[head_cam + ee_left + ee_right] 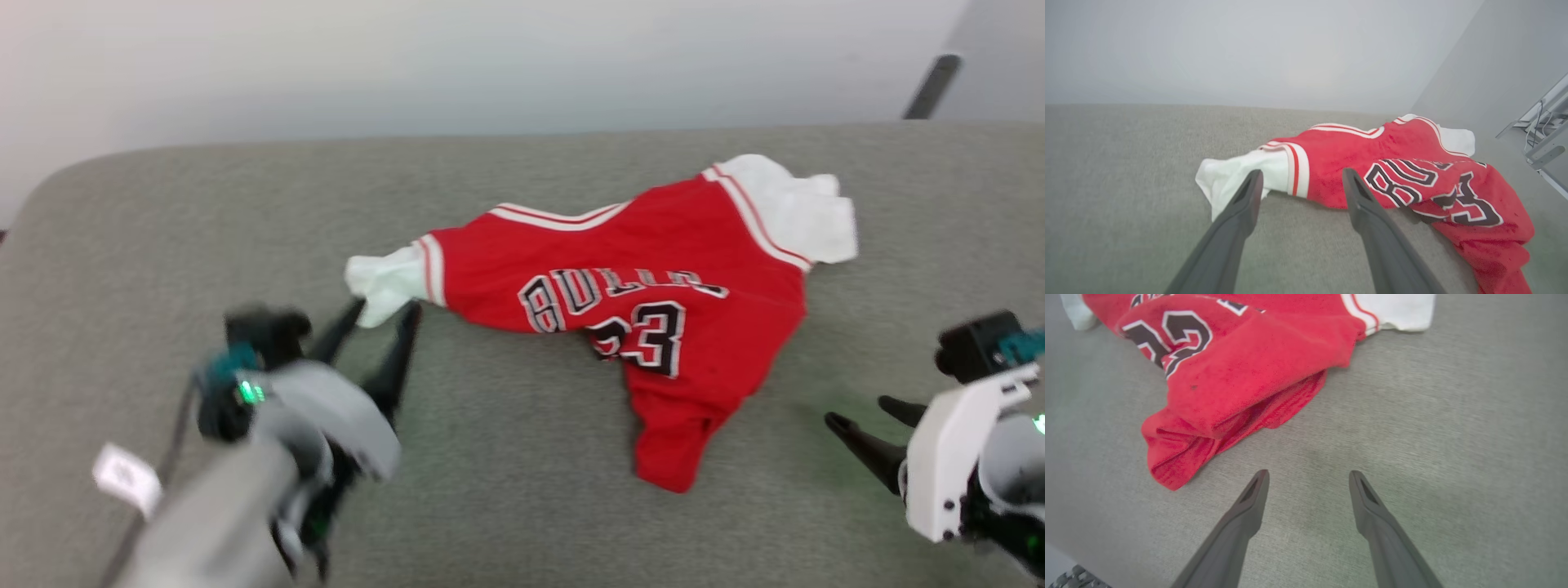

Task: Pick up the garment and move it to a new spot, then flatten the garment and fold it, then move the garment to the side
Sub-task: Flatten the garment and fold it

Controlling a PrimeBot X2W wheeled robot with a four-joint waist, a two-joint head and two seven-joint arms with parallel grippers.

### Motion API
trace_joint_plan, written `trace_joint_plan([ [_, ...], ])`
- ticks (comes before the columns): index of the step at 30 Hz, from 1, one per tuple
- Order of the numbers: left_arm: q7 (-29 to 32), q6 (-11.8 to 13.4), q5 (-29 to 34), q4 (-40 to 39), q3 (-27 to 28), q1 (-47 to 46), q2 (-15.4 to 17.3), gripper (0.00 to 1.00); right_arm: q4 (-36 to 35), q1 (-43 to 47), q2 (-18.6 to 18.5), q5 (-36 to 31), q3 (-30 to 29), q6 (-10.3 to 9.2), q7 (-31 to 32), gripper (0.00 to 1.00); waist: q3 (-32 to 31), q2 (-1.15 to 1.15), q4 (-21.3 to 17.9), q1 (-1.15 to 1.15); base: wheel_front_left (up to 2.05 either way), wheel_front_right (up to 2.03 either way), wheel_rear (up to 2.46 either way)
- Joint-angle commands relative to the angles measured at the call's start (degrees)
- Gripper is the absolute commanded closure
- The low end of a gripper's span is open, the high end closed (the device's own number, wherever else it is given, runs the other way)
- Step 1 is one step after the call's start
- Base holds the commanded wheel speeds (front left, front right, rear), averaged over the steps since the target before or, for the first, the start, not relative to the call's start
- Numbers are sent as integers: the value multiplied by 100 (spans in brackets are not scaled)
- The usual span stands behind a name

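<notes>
Left gripper (pixel 385 309) sits at the left end of the garment (pixel 637 278), jaws spread, tips either side of the near white sleeve (pixel 384 282), nothing pinched. In the left wrist view one finger (pixel 1241 204) overlaps the sleeve edge; can't tell if it touches. Garment lies crumpled mid-bench (pixel 122 229), lettering up, red body rumpled, hem bunched toward the near edge. The far white sleeve (pixel 804 212) is at the garment's right end. Right gripper (pixel 859 411) is right of the garment, apart from it, jaws spread, empty, over bare bench.
</notes>
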Motion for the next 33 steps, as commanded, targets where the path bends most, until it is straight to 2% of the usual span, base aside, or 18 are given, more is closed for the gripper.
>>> trace_joint_plan([
  [1,6,196,371,-415,379,570,-115,0,45,-271,-80,181,138,-4,321,0,44,0,312,0,0,0,0],
  [3,5,358,804,-883,809,1033,-284,0,96,-552,-201,251,290,-4,634,0,90,0,413,0,0,0,0],
  [4,5,358,804,-883,809,1033,-284,0,96,-552,-201,251,290,-4,634,0,90,0,413,0,0,0,0],
  [9,4,444,1628,-1552,1605,2024,-644,0,236,-1335,-261,195,694,-4,964,0,169,0,643,0,0,0,0],
  [16,3,147,2189,-1704,2201,2455,-1077,0,917,-2058,-269,94,1847,-4,1272,0,278,0,881,0,0,0,0],
  [21,4,-85,2421,-1610,2462,2463,-1363,0,1554,-2300,-274,18,2771,-4,1020,0,349,0,971,0,0,0,0],
  [22,3,-122,2465,-1581,2506,2462,-1418,0,1662,-2321,-270,4,2911,-4,917,5,353,0,989,0,0,0,0],
  [23,4,-156,2503,-1558,2552,2469,-1471,0,1768,-2329,-247,15,3047,-4,812,52,354,0,1003,0,0,0,0],
  [25,3,-221,2563,-1509,2649,2496,-1551,0,1923,-2337,-218,73,3298,-3,610,88,356,0,1014,0,0,0,0],
  [26,4,-254,2596,-1485,2703,2509,-1583,0,1973,-2340,-210,112,3393,-2,530,100,355,0,1009,0,0,0,0],
  [29,3,-335,2697,-1448,2854,2566,-1659,0,2010,-2425,-263,221,3647,-1,367,100,349,0,966,0,0,0,0],
  [33,3,-403,2813,-1414,3043,2664,-1722,0,1692,-2512,-370,495,3924,0,240,100,308,0,867,0,0,0,0],
])
